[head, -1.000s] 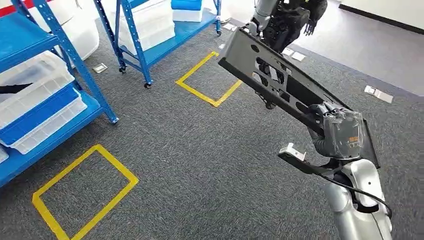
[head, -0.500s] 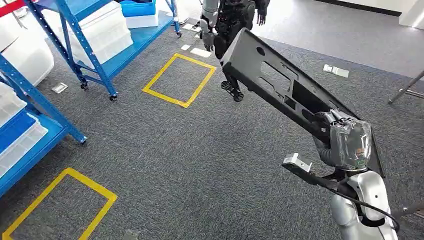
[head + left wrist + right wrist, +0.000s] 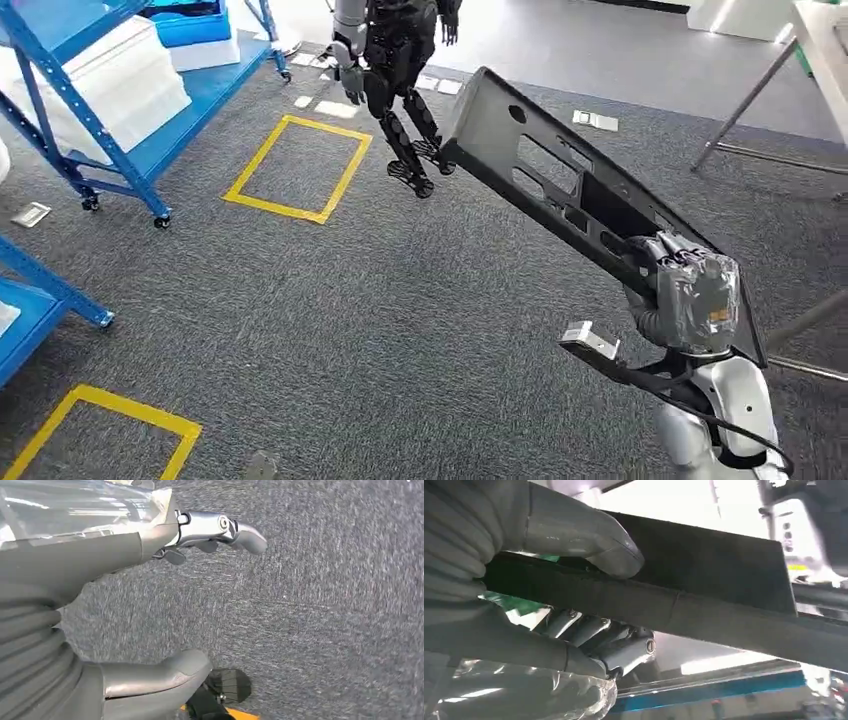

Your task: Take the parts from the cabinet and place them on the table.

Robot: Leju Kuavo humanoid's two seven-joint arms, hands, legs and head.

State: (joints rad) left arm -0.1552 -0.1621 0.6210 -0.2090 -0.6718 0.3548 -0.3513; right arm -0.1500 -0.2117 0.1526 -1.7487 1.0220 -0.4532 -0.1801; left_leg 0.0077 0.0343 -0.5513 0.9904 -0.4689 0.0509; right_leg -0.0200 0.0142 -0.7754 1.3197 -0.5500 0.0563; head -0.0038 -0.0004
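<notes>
Swung rightward, the view shifts; right hand [image 3: 690, 290] grips flat black perforated panel [image 3: 560, 180]; left hand [image 3: 150, 605] empty, fingers apart.

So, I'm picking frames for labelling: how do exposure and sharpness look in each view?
Head view: evenly lit and sharp on the long black perforated metal panel. Right wrist view: background blown out white behind the right hand, panel in dark silhouette. Left wrist view: grey carpet streaked by motion blur.

The long panel part [image 3: 560, 180] was matt black. The carpet [image 3: 330, 300] was speckled dark grey, marked with yellow tape rectangles [image 3: 297, 165]. The shelving racks [image 3: 110, 130] were bright blue, carrying white bins [image 3: 105, 75]. The right hand [image 3: 690, 290] was grey.
</notes>
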